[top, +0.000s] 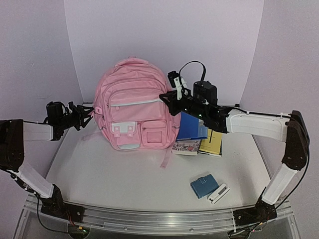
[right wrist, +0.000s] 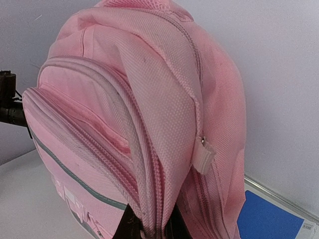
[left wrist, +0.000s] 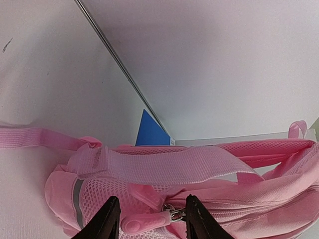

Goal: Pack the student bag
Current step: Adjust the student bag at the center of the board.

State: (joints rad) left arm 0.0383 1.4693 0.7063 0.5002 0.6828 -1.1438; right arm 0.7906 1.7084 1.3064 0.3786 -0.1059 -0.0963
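Over on the left, the left fingers (left wrist: 107,222) sit at the student bag's (top: 132,99) side, part open, a pink zipper pull (left wrist: 144,222) lying in the gap; can't tell if they're touching it. The bag stands upright, back and centre on the counter (top: 109,174). On its upper right edge, the right fingers (right wrist: 128,227) are pinched nearly closed on a fold of pink fabric by the zip. Further right, a blue book (top: 192,127) leans just beside the bag. A blue case (top: 202,185) lies nearer the front.
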